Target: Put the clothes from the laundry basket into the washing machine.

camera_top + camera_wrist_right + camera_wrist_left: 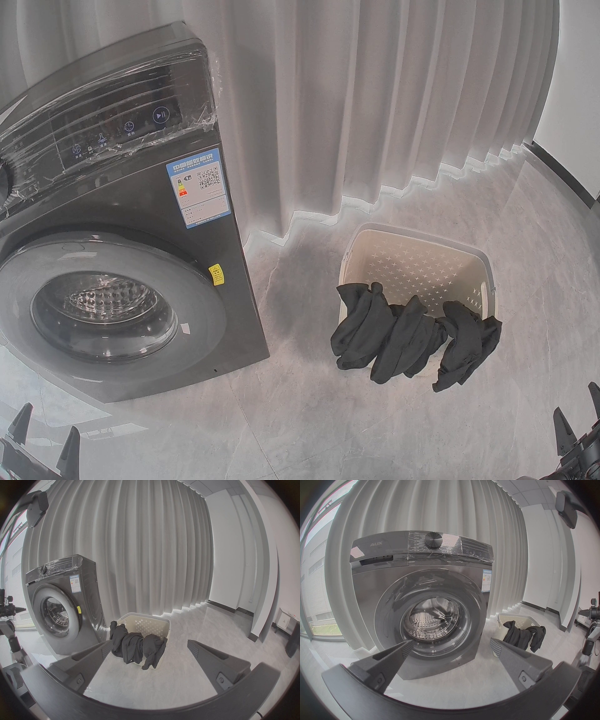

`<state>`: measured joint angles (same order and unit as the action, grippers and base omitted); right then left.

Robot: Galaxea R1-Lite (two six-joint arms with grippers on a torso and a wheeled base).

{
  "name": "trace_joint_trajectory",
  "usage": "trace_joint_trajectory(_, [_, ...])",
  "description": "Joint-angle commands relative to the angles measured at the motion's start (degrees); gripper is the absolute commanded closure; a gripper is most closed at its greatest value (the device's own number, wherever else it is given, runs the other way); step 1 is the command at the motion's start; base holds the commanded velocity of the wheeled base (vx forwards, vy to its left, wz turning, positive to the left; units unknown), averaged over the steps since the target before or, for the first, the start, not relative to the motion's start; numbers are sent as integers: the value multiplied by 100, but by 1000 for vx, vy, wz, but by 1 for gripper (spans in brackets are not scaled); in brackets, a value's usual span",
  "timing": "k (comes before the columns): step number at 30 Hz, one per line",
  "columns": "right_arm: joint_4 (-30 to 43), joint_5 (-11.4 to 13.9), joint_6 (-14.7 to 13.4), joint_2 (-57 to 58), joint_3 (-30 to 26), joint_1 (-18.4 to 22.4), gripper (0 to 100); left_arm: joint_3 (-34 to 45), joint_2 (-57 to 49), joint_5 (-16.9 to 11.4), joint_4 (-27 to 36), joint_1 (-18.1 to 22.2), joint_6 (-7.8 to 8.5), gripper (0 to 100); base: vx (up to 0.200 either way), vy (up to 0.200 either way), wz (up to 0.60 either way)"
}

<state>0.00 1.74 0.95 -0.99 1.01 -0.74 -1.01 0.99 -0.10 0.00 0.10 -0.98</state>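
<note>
A dark grey front-loading washing machine [119, 250] stands at the left, its round glass door [103, 315] shut. To its right on the floor sits a beige laundry basket [417, 262] with black clothes [406, 334] draped over its near rim. My left gripper [44, 434] is low at the near left, open and empty; in the left wrist view the left gripper [451, 645] faces the machine [425, 605]. My right gripper [578, 415] is at the near right, open and empty; in the right wrist view the right gripper [148, 647] faces the basket [147, 627] and clothes [137, 645].
White curtains [375, 94] hang behind the machine and basket. Pale tiled floor [325, 412] lies open between me, the machine and the basket. A white wall with a dark skirting [562, 169] runs at the far right.
</note>
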Motion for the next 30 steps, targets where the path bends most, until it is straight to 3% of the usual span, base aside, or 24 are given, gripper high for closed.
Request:
trace_joint_trajectory(1, [0, 1, 2, -7, -101, -5, 0, 92, -81, 1, 0, 8, -8, 0, 0, 0, 0])
trace_joint_trajectory(10, [0, 1, 2, -7, -101, -5, 0, 92, -81, -8, 0, -1, 1, 0, 200, 0, 0])
trace_joint_trajectory(19, [0, 1, 2, -7, -101, -5, 0, 92, -81, 10, 0, 8, -34, 0, 0, 0, 0])
trace_joint_trajectory(30, [0, 1, 2, -7, -101, -5, 0, 101, -81, 10, 0, -1, -8, 0, 0, -200, 0])
